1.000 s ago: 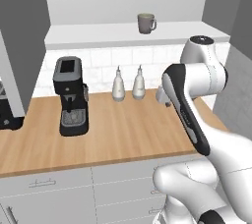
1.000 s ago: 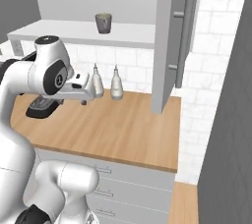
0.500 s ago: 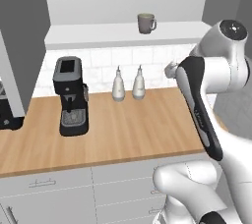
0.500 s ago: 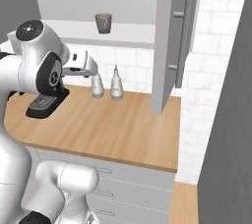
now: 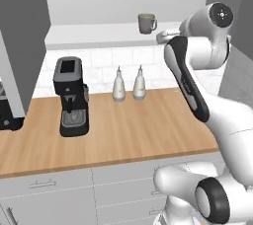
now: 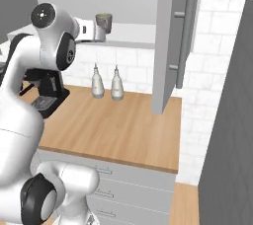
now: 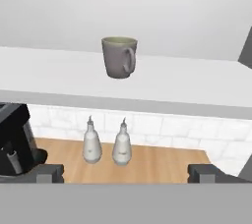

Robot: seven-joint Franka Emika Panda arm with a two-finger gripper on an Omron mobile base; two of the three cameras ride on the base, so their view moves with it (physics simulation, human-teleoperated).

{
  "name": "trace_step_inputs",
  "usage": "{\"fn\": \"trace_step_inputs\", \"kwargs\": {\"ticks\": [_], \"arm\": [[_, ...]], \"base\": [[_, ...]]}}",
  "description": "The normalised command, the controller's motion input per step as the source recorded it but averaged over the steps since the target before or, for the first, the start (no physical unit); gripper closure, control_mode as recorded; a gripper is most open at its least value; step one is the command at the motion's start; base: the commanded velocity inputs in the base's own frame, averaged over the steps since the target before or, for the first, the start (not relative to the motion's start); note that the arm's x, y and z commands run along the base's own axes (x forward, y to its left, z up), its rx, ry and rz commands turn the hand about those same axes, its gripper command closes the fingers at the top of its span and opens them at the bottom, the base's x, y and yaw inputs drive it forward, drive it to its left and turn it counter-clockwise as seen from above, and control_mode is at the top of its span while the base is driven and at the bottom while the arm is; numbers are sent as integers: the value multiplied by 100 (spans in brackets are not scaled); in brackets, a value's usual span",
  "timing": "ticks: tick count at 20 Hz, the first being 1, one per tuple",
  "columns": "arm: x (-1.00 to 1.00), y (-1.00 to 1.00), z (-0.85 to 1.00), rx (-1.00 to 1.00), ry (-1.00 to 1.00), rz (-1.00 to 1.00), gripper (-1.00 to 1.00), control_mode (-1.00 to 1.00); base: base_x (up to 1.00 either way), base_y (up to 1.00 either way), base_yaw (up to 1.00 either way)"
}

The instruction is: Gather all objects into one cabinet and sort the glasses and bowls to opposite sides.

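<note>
The tool (image 7: 125, 173) stood with its jaws spread wide and nothing between them, level with the front edge of the cabinet (image 7: 197, 93) shelf. A grey mug (image 7: 119, 57) sat upright on that white shelf floor, ahead of the tool and slightly above it, handle turned to the right, nothing between the two. Below and ahead, two white bottles (image 7: 106, 143) stood side by side on the wooden table (image 7: 162, 166). A black coffee machine (image 5: 70, 95) stood lower left. An open cabinet door (image 6: 175, 41) hung off to the right.
</note>
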Motion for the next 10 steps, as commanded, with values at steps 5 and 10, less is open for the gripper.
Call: {"fn": "trace_step_inputs", "kwargs": {"ticks": [5, 10], "arm": [[83, -3, 38, 0, -6, -4, -100, -100], [96, 0, -10, 0, 11, 0, -100, -100]], "base": [[0, 0, 0], [0, 0, 0]]}}
